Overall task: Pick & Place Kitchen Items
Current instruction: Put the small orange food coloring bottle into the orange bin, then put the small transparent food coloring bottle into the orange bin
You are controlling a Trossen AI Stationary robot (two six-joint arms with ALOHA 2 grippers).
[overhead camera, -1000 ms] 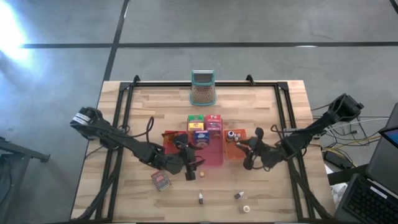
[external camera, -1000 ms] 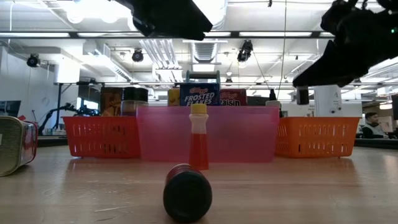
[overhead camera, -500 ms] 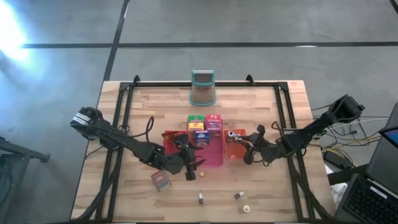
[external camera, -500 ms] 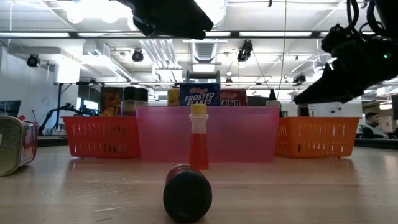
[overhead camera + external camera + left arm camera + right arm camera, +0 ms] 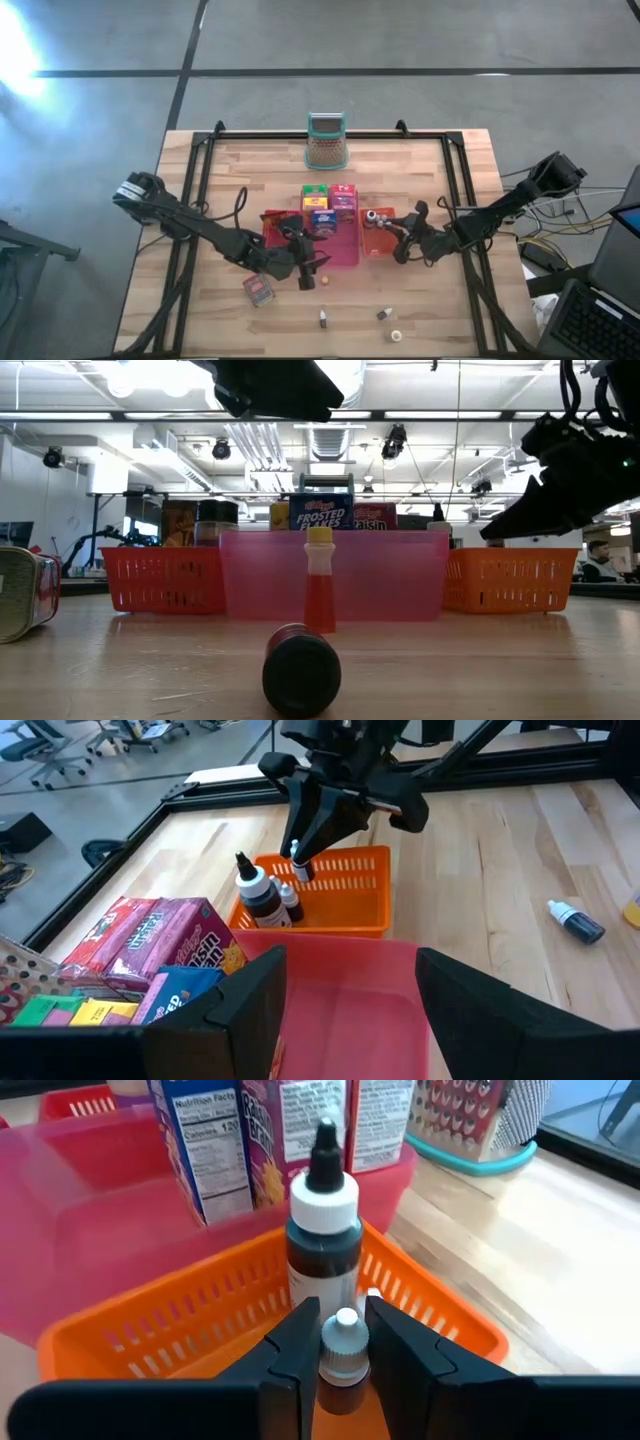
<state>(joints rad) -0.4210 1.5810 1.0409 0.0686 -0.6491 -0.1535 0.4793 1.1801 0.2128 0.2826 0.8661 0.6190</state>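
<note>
My right gripper (image 5: 399, 246) is over the orange tray (image 5: 377, 240), shut on a small dark bottle with a white cap (image 5: 343, 1348). A larger dark dropper bottle (image 5: 322, 1230) stands in that tray just beyond it. My left gripper (image 5: 305, 272) hangs open above the near end of the pink tray (image 5: 350, 990), touching nothing. Cereal boxes (image 5: 328, 203) stand in the pink tray's far end. A red bottle with a yellow cap (image 5: 319, 585) stands on the table near the pink tray. A dark bottle (image 5: 300, 670) lies on its side. A tin (image 5: 258, 290) rests near the left. My right gripper pinches the small bottle between its two fingers at the white cap and neck (image 5: 344, 1330). The bottle stays upright between the fingers, inside the orange tray's walls. Its lower end is hidden by the fingers, so whether it stands on the tray floor cannot be told.
A red tray (image 5: 274, 226) sits left of the pink one. The teal-rimmed metal grater (image 5: 325, 141) stands at the far edge. Small bottles (image 5: 323, 318) (image 5: 384, 314) (image 5: 396, 335) lie near the near edge. Bare wood lies at both sides.
My right gripper has moved down and a little toward the far-left, over the orange tray, carrying the small bottle with it. It has stayed shut.
</note>
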